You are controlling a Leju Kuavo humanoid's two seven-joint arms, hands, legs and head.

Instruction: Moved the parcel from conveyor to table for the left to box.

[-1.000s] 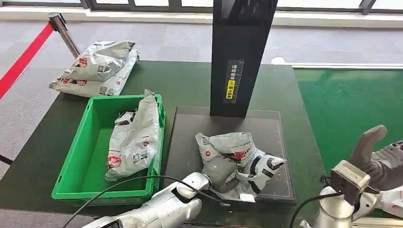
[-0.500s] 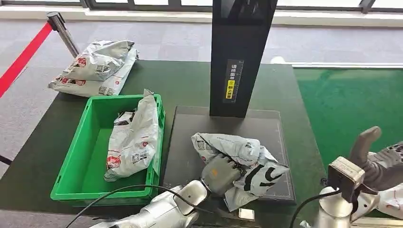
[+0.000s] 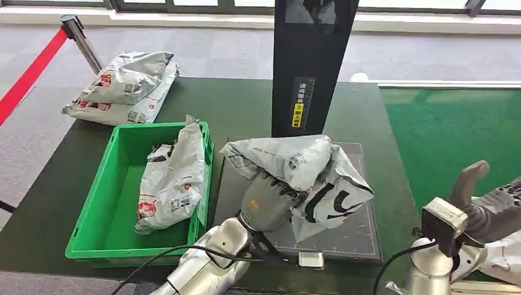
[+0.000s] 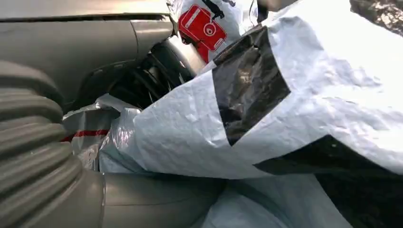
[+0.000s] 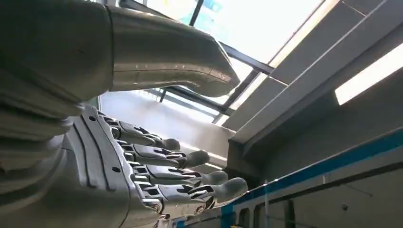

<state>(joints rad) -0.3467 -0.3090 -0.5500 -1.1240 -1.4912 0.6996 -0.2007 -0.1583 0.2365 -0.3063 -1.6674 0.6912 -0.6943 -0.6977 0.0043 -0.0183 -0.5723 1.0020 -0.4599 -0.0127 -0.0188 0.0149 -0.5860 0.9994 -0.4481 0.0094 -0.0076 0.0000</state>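
Lifted since the earlier frame, the crumpled grey plastic mailer parcel (image 3: pixel 307 178) hangs gripped in the left hand (image 3: pixel 265 201) at centre frame, beside the green plastic crate (image 3: pixel 98 203) at left; the right hand (image 3: pixel 485 206) waits open-fingered, empty.

There are five parcels in all, each a crumpled grey plastic mailing bag. One parcel (image 3: pixel 307 178) is up off the dark tray (image 3: pixel 353 236), gripped by the left hand (image 3: pixel 265 203). One parcel (image 3: pixel 173 178) leans inside the green bin (image 3: pixel 101 203) on the left. Two parcels (image 3: pixel 123 86) lie stacked together at the far left corner of the table (image 3: pixel 246 107), and one lies at the right edge by the right hand. There is one green bin, one dark tray and one black upright post (image 3: pixel 310 67) at the far edge of that tray. Two robot hands are in sight: the left one, and the right hand (image 3: pixel 488 206) at the near right with nothing in it. One barrier pole (image 3: pixel 83 43) with one red strap (image 3: pixel 27 77) stands at the far left.
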